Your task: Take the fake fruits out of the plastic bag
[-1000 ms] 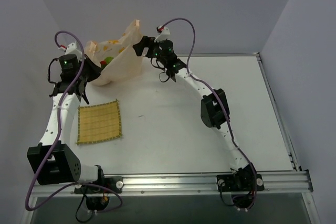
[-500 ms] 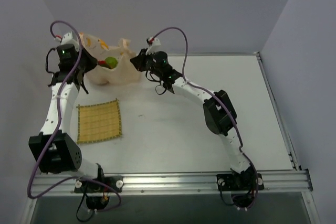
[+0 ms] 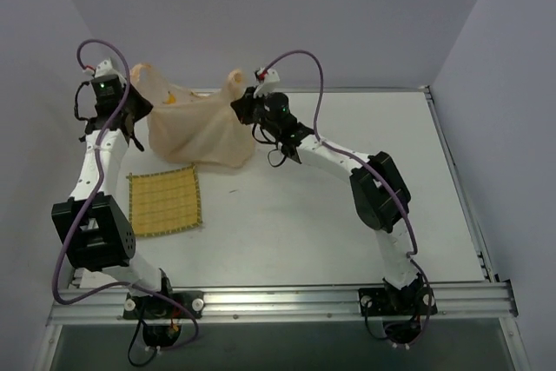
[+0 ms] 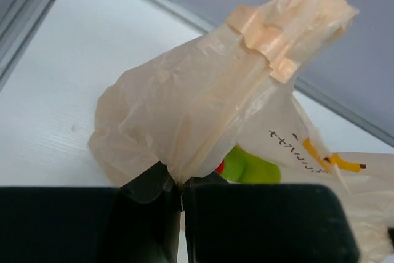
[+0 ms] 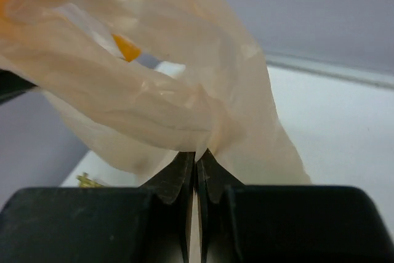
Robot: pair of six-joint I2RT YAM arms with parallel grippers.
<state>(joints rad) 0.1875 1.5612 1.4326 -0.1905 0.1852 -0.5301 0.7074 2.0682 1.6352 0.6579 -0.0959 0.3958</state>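
The pale-orange plastic bag [image 3: 198,130] hangs stretched between both arms at the back left of the table. My left gripper [image 3: 139,97] is shut on its left edge; in the left wrist view the film [image 4: 203,109] rises from the closed jaws. A lime-green fake fruit [image 4: 249,165] with a bit of red beside it shows just behind the film. My right gripper [image 3: 239,103] is shut on the bag's right handle loop, and in the right wrist view the bag [image 5: 154,103] bunches out of the closed jaws. From above, the fruits are hidden by the bag.
A square yellow woven mat [image 3: 164,201] lies on the white table in front of the bag. The back wall stands close behind the bag, and the left wall is near my left arm. A metal rail [image 3: 287,301] runs along the near edge.
My right gripper closed on the bag's right side and pulled it taut. The bag went from slumped and open, with a green fruit visible inside, to stretched and draped between the two grippers.
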